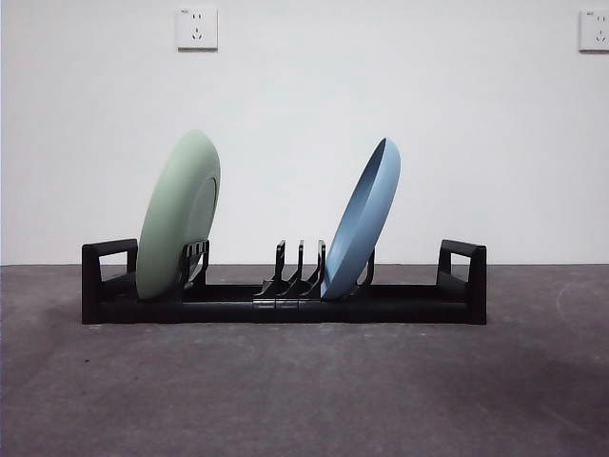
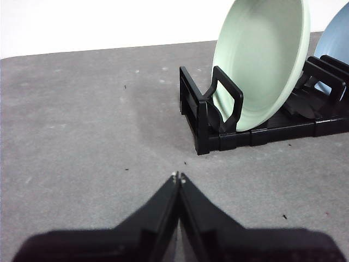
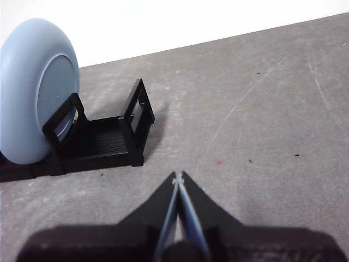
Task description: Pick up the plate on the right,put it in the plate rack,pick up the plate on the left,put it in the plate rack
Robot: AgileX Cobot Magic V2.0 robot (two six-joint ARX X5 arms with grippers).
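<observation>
The plate rack (image 1: 285, 303) is sitting on the grey desk (image 1: 304, 390), running lengthwise across the front view, with a squared loop handle rising at each end. Two plates are standing in it on edge. The green plate (image 1: 179, 215) is resting in the slots toward the rack's left end, leaning so that its top is tipping toward the middle, its lower rim just beside the left handle. The blue plate (image 1: 363, 221) is sitting right of the rack's middle, also leaning, with its top tilting toward the right end; a few bare divider prongs are standing between the two plates, which are well apart. Neither arm is showing in the front view. In the left wrist view the left gripper (image 2: 178, 177) is hovering over bare desk, near the rack's green-plate end but not touching it, its jaws pressed together with nothing between them. In the right wrist view the right gripper (image 3: 178, 176) is likewise hanging over open desk near the rack's other end handle, jaws closed tight and gripping nothing.
</observation>
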